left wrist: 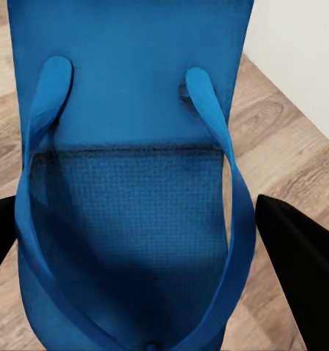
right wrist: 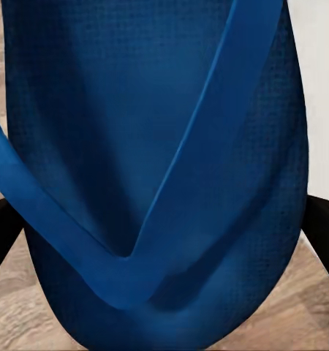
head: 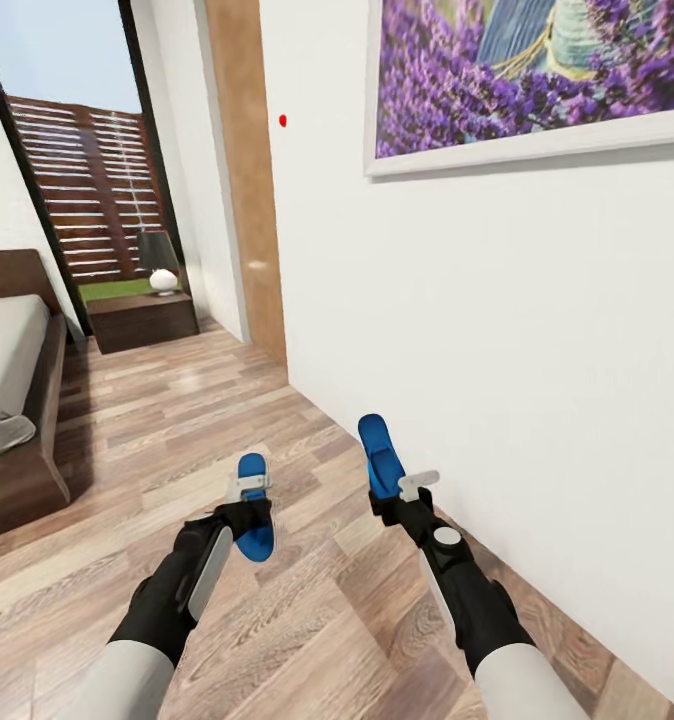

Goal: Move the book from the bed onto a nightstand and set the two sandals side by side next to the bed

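head: high, looking down-forward along wall (head: 497, 330) | wrists: close on sandals, sharing floor (head: 227, 420)

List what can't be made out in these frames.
- Bed: cut off by the head view's left edge, so no book can be made out.
- Nightstand: far off; drawer fronts too small.
- Left tool, right tool: each sandal hides the grip in the wrist views.
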Controlling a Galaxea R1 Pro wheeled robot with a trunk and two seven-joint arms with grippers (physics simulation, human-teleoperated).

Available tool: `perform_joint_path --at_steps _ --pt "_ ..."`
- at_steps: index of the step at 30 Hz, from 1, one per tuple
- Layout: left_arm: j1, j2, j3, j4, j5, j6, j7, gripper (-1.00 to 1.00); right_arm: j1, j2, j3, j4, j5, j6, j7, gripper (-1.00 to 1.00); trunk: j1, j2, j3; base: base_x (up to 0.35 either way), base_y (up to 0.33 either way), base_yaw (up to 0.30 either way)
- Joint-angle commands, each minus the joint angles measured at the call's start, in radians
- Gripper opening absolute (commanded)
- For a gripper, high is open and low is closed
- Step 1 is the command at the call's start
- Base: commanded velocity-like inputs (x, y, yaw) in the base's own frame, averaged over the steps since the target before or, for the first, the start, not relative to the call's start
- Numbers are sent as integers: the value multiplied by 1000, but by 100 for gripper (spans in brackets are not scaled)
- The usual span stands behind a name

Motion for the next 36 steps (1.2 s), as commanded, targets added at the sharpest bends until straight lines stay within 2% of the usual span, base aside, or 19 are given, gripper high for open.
perform_joint_path --at_steps 1,9,19,25,36 --pt "-1 1 -2 -1 13 4 8 -100 0 0 -2 -3 10 6 6 -100 0 0 -1 326 32 281" --pt "-1 2 -1 0 15 3 8 -100 0 0 -2 -2 10 5 6 -100 0 0 -1 329 -2 281" --pt "-1 2 -1 0 14 3 8 -100 0 0 -2 -2 9 5 6 -100 0 0 -1 307 -139 281" --pt "-1 2 -1 0 14 3 8 -100 0 0 -3 8 9 -21 4 -100 0 0 -1 300 -33 281" --pt "-1 2 0 0 15 3 8 -100 0 0 -2 20 11 -25 12 -100 0 0 -1 311 -10 281"
